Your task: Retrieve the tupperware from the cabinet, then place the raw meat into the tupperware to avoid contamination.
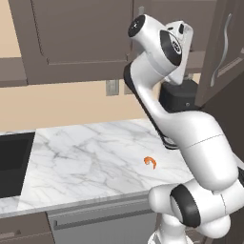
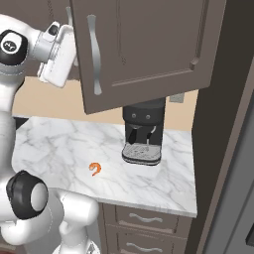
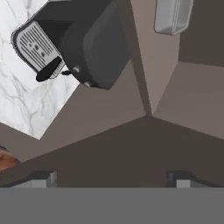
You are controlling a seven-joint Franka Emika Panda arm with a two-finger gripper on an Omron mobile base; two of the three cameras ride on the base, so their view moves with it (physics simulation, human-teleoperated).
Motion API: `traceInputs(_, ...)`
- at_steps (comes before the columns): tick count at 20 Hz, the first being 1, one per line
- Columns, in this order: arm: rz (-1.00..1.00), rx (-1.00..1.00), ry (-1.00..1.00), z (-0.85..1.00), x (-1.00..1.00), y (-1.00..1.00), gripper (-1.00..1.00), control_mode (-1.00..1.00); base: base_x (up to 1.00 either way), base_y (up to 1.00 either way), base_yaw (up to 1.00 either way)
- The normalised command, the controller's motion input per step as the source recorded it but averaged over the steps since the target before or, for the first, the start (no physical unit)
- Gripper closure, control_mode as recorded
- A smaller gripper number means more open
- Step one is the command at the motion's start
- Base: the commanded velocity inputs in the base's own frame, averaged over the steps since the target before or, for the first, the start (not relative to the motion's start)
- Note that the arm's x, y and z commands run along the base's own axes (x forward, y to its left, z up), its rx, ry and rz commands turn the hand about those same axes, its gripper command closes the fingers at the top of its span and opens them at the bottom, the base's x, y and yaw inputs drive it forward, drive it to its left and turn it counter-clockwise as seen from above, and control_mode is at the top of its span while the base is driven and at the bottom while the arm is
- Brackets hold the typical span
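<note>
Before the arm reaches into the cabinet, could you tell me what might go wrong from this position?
1. The open cabinet door hangs right beside the raised hand, so a sideways swing might strike it.
2. The coffee machine stands just under the cabinet; dropping low on the way in or out may bump it.
3. The tupperware sits at the edge of the hand view, off the line of the open gripper, so a straight reach could miss it.

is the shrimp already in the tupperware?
No: the raw meat lies bare on the marble counter left of the coffee machine, while the tupperware sits on the cabinet shelf.
</note>
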Motion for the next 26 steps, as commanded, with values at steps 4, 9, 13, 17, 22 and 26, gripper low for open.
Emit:
traceInputs(4,-0.08,-0.06,0.11,-0.03,0.0,-0.35,-1.0,-1.0,0.0,0.0,0.0)
traceInputs(9,-0.07,-0.06,0.1,0.0,-0.02,-0.36,-1.0,-1.0,0.0,0.0,0.0)
traceInputs(13,-0.04,-0.03,0.09,0.02,-0.02,-0.45,-1.0,-1.0,0.0,0.0,0.0)
traceInputs(17,-0.05,-0.02,0.08,0.0,-0.06,-0.43,-1.0,-1.0,0.0,0.0,0.0)
traceInputs(22,-0.08,0.0,0.01,-0.04,-0.21,-0.5,-1.0,-1.0,0.0,0.0,0.0)
traceInputs(26,-0.09,0.0,0.0,-0.09,-0.23,-0.5,-1.0,-1.0,0.0,0.0,0.0)
